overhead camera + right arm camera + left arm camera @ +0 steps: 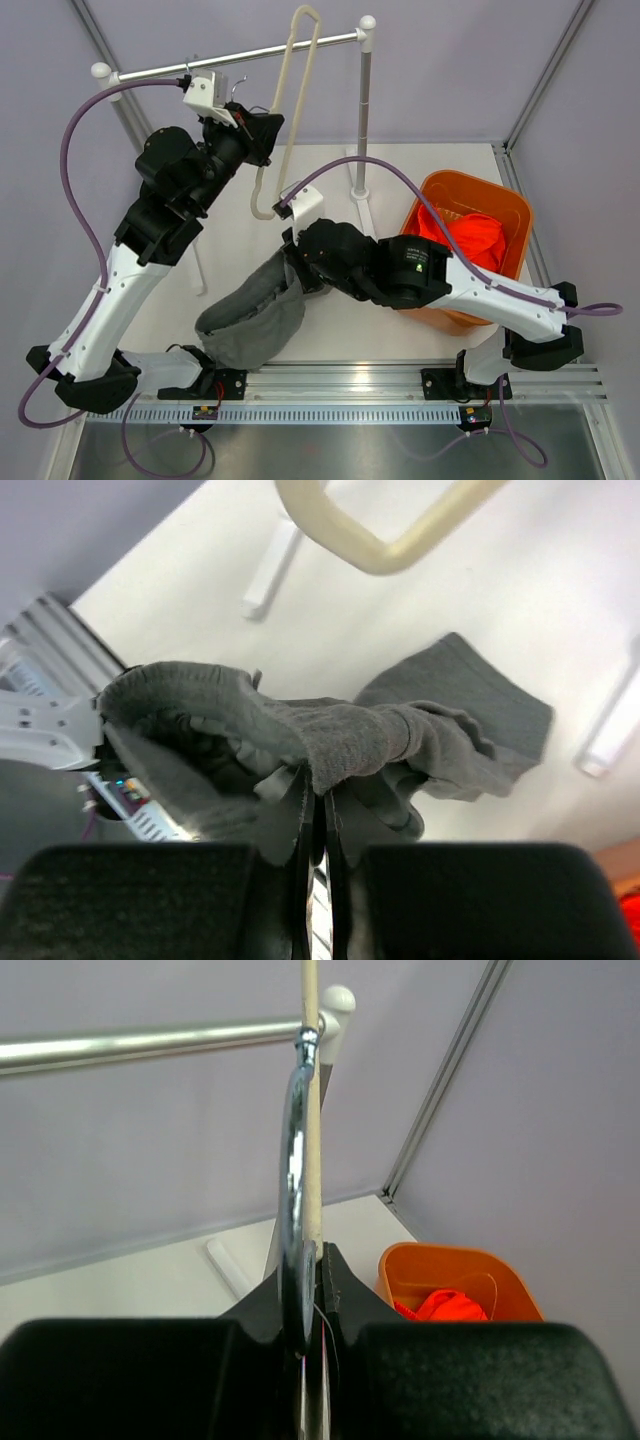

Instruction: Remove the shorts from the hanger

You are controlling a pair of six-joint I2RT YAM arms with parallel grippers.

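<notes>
The cream hanger (pixel 290 100) is held off the rack bar (pixel 230 57). My left gripper (pixel 268 122) is shut on the hanger's chrome hook (pixel 293 1160), with the cream rod (pixel 311 1110) just behind it. My right gripper (pixel 318 790) is shut on the grey shorts (pixel 330 735), below and apart from the hanger's lower loop (pixel 380 540). In the top view the grey shorts (pixel 250 320) droop from the right gripper (pixel 297 262) down to the table's near edge. The orange-red shorts (pixel 470 235) lie in the orange basket (pixel 510 205).
The rack's upright post (pixel 363 120) stands between the hanger and the basket. White rack feet (pixel 265 565) lie on the table. The basket (pixel 400 1260) sits at the right, near the enclosure's frame. The metal rail (pixel 350 385) runs along the near edge.
</notes>
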